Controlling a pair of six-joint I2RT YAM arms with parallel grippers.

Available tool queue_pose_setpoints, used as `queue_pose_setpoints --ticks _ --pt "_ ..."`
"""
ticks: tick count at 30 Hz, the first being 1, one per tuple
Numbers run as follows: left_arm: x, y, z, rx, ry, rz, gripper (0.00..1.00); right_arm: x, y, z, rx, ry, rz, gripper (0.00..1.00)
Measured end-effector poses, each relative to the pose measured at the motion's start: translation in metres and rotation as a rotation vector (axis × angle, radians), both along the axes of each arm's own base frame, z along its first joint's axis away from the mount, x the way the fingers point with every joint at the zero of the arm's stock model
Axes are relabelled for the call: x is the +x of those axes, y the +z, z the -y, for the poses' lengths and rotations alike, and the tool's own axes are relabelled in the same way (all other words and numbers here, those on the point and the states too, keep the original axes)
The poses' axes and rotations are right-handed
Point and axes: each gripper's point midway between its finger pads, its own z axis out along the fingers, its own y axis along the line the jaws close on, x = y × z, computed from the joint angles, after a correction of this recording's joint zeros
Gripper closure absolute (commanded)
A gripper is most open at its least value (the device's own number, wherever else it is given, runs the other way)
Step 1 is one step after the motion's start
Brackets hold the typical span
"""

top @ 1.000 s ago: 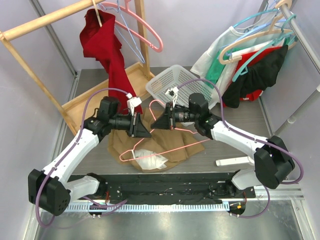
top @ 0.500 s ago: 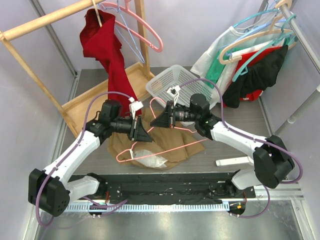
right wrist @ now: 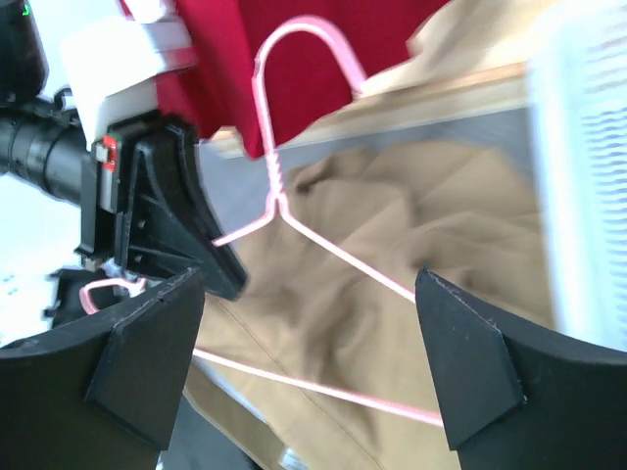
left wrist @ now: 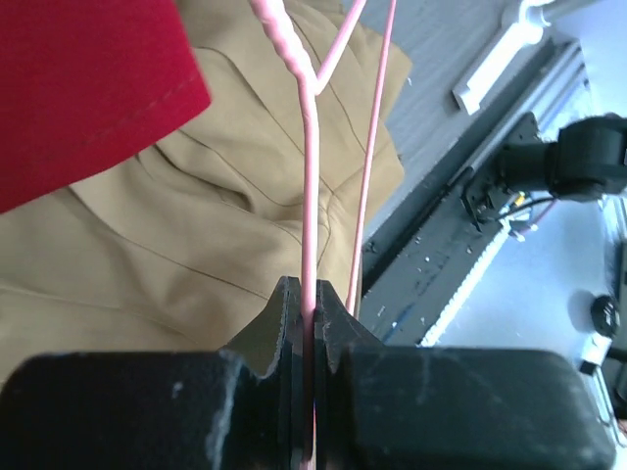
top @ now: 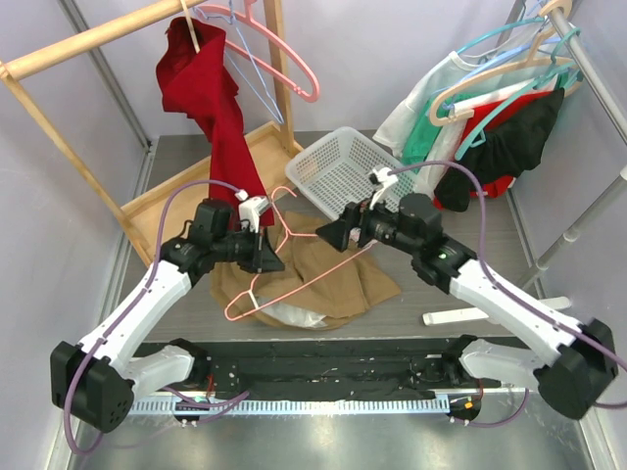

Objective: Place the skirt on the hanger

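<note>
The tan skirt [top: 328, 284] lies crumpled on the table between the arms. Above it hangs a pink wire hanger [top: 291, 231], hook up and tilted. My left gripper [top: 273, 258] is shut on the hanger's left arm; in the left wrist view the pink wire [left wrist: 312, 196] runs straight into the closed jaws of the left gripper [left wrist: 312, 299], over the skirt [left wrist: 196, 225]. My right gripper [top: 329, 235] is open over the hanger's right arm. In the right wrist view the right gripper [right wrist: 309, 362] has wide-apart fingers framing the hanger [right wrist: 277, 191] and skirt [right wrist: 392, 264], touching neither.
A white basket [top: 343, 166] leans behind the skirt. A wooden rack [top: 98, 37] at the back left carries a red garment [top: 211, 98] and spare hangers. Clothes hang on a rail [top: 490, 127] at the right. A white bar [top: 460, 315] lies near the right arm's base.
My right gripper has opened, let go of the hanger and drawn back to the right. The left gripper has tightened on the hanger, which now hangs from it alone, swung left.
</note>
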Motion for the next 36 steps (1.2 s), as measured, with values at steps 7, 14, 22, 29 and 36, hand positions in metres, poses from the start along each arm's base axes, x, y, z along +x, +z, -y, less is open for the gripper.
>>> queue_pose_setpoints --ticks 7,14,22,29,36 --pt "0.017 0.019 -0.007 0.034 0.068 0.068 1.0 -0.004 0.007 0.038 -0.167 -0.114 -0.025 0.99" --pt "0.03 0.04 -0.007 0.036 0.096 0.117 1.0 -0.064 -0.072 0.062 -0.341 -0.029 -0.31 0.99" --pt "0.036 0.045 -0.009 0.05 0.12 0.131 1.0 -0.143 -0.144 0.069 -0.459 0.095 -0.516 0.62" --pt "0.038 0.044 -0.009 0.057 0.126 0.121 1.0 -0.166 -0.174 0.075 -0.526 0.112 -0.577 0.63" --pt "0.038 0.043 -0.009 0.056 0.129 0.117 1.0 -0.147 -0.2 0.07 -0.56 0.035 -0.581 0.71"
